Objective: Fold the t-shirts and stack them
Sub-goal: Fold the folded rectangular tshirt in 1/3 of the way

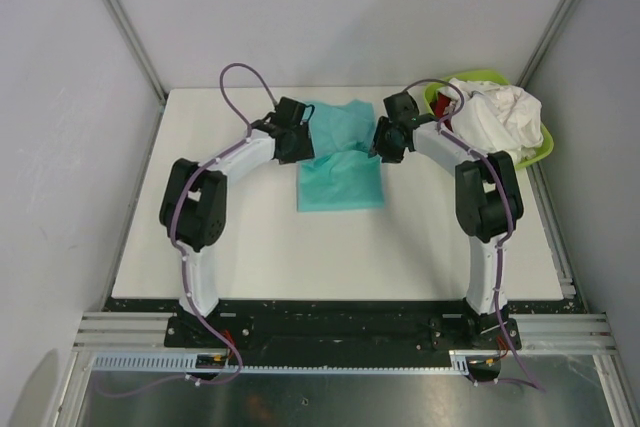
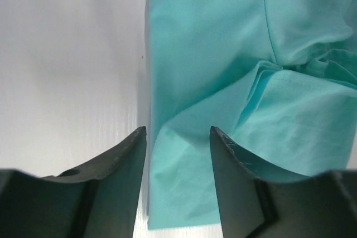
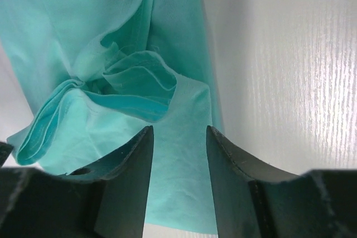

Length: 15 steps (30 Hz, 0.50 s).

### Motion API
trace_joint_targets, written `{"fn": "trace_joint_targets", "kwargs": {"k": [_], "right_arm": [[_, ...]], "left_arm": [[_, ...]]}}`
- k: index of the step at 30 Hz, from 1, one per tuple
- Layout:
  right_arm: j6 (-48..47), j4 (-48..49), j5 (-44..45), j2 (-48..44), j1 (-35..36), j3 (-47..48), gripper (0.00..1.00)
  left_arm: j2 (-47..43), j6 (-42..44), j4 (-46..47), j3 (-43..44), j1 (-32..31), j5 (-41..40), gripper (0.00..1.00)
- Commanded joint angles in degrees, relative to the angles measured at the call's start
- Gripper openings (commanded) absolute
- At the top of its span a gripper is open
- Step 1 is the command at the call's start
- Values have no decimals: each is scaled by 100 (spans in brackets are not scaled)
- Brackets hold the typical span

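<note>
A teal t-shirt [image 1: 340,172] lies partly folded in the middle of the white table, bunched across its middle. My left gripper [image 1: 300,140] is open over the shirt's left edge; in the left wrist view its fingers [image 2: 177,129] straddle the edge of the cloth [image 2: 223,54]. My right gripper [image 1: 386,140] is open over the shirt's right edge; in the right wrist view its fingers [image 3: 178,128] straddle the cloth [image 3: 111,37] beside a bunched fold. A white t-shirt [image 1: 500,112] is heaped in the basin, with a bit of red cloth [image 1: 446,117] beside it.
A lime-green plastic basin [image 1: 545,147] stands at the back right corner of the table [image 1: 250,247], close behind my right arm. Grey walls close in the table on the left, back and right.
</note>
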Motion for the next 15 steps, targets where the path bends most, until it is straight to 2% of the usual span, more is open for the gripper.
{"fn": "trace_joint_targets", "kwargs": {"k": [1, 5, 8, 12, 15], "right_arm": [[-262, -46, 201, -594, 130, 17, 44], [-279, 98, 212, -679, 313, -232, 34], [-296, 138, 191, -499, 393, -155, 29], [-367, 153, 115, -179, 493, 206, 28], [-424, 44, 104, 165, 519, 648, 28]], "left_arm": [[-876, 87, 129, -393, 0, -97, 49], [-1108, -40, 187, -813, -166, -45, 27], [-1142, -113, 219, -960, -280, -35, 16], [-982, -158, 264, -926, -308, 54, 8], [-681, -114, 270, -695, -289, 74, 6]]}}
